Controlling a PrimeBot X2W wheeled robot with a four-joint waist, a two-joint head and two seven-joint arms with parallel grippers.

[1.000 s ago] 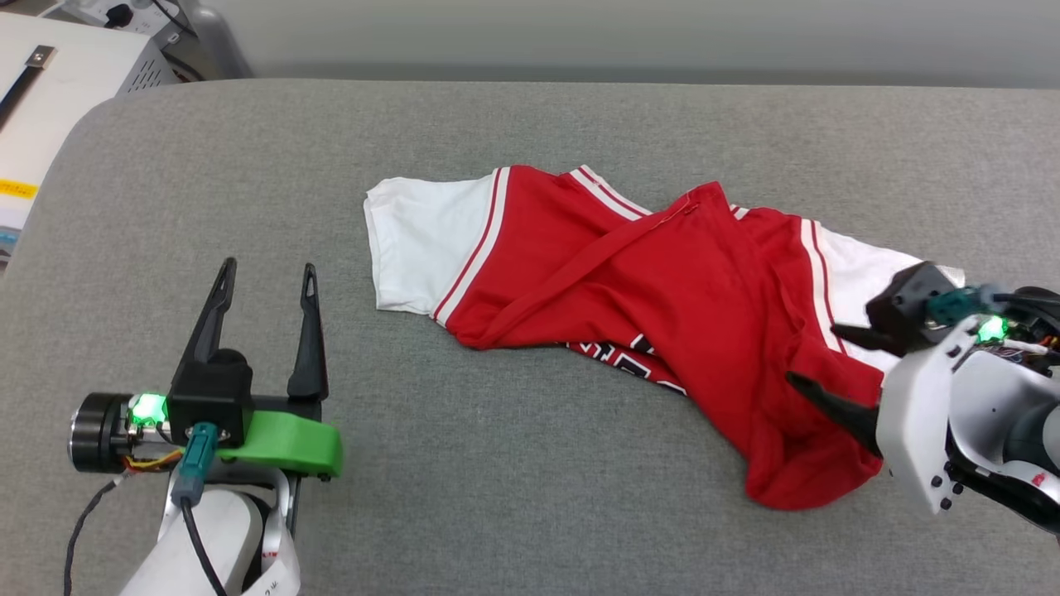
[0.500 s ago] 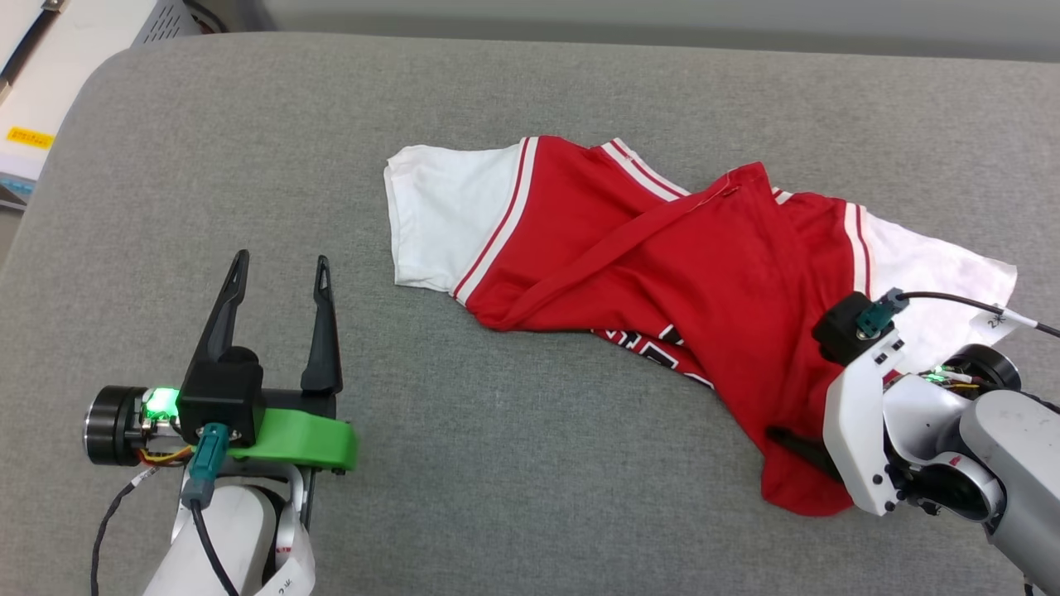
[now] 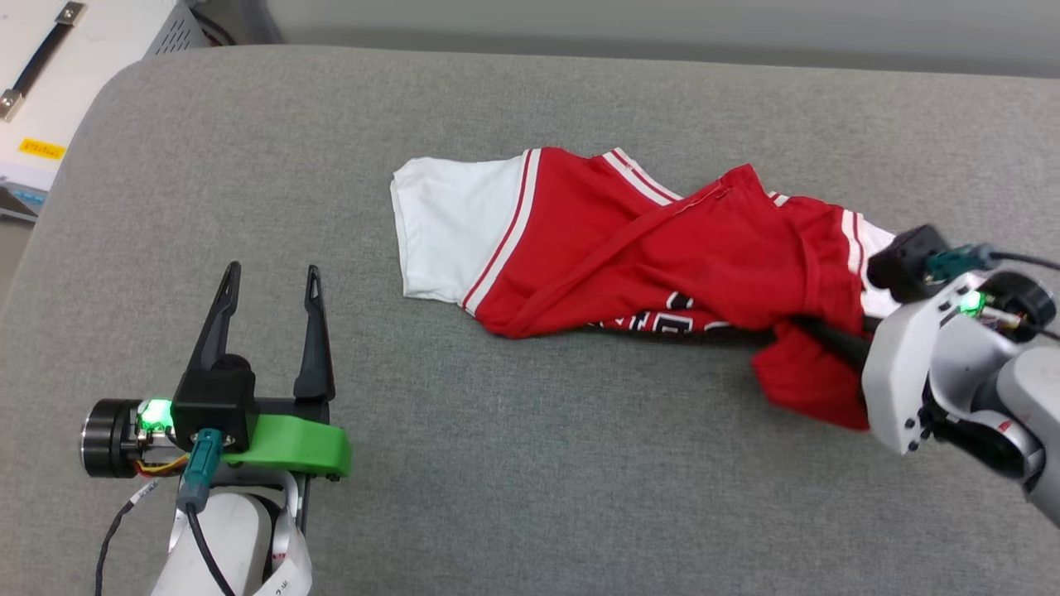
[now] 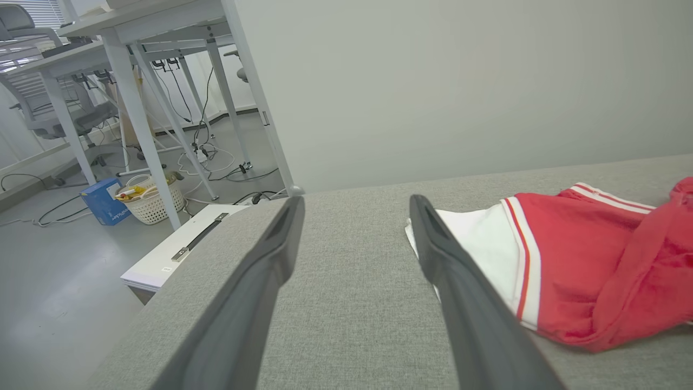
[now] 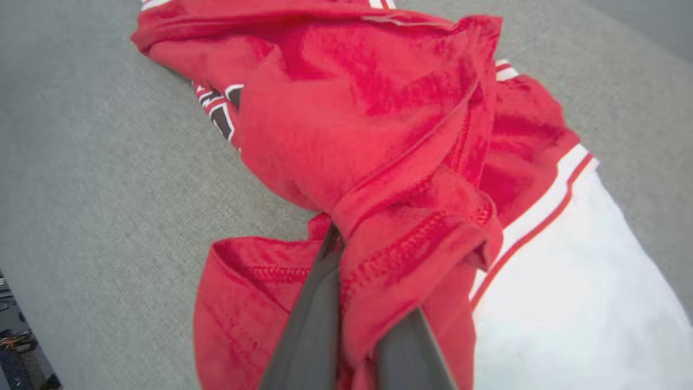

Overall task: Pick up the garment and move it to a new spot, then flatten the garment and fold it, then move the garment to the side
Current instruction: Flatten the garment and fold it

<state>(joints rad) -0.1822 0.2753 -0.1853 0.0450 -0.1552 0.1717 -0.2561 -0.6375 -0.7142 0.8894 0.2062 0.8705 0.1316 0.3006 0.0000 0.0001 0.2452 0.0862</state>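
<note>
The right gripper is clenched on a bunched red edge of the garment, which sprawls crumpled across the grey table (that end apparently lifted for carrying elsewhere), while the left gripper hovers nearby, spread wide and empty.

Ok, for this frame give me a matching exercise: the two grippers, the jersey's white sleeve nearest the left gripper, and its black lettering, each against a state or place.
Things
1. left gripper
2. right gripper
3. white sleeve
4. black lettering

States or places
A. shut on a bunch of the red jersey
B. partly hidden under a red fold
C. open, over the bare grey surface, apart from the jersey
D. lying flat at the jersey's left end

Pairs: 1-C, 2-A, 3-D, 4-B
</note>
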